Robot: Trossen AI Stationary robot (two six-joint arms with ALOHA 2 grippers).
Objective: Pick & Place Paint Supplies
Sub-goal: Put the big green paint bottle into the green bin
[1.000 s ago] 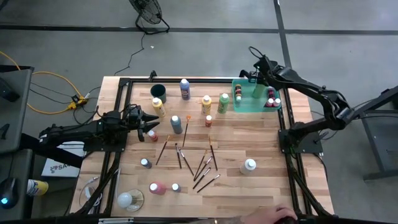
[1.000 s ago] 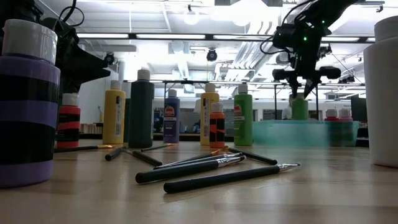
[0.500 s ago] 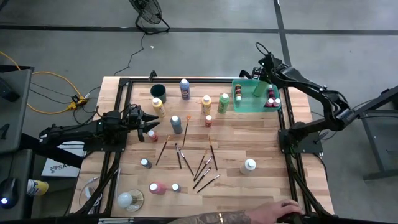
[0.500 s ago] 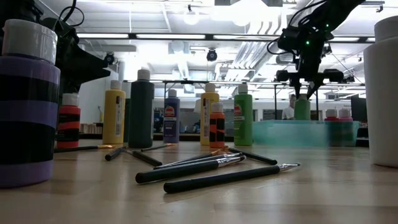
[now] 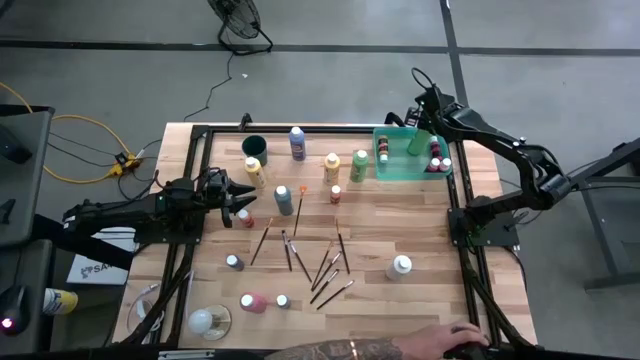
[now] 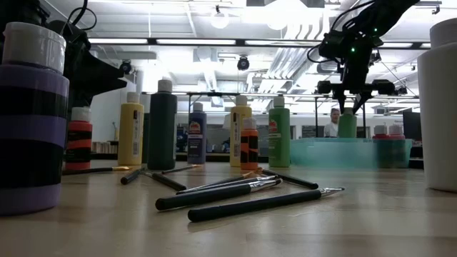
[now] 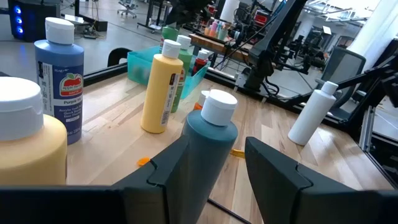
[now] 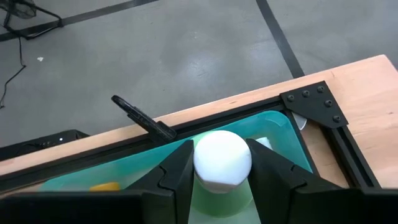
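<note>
While right fingers point(image 8: 214, 180) pinch a round-capped green bottle point(image 8: 221, 198) in the translucent tray point(image 8: 283, 127), left fingers point(image 7: 221, 171) stop just short of a cylindrical teal bottle point(image 7: 208, 149).

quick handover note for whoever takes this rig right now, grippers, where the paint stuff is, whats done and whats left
Right gripper: closed around a green bottle, holding it upright over the green tray.
Left gripper: fingers just short of the dark teal bottle, left of table centre; not lifted.
Done: a few small bottles are in the tray.
Left: the green bottle's release, standing bottles behind centre, the brushes mid-table, the white bottle, and small bottles near the front edge.
</note>
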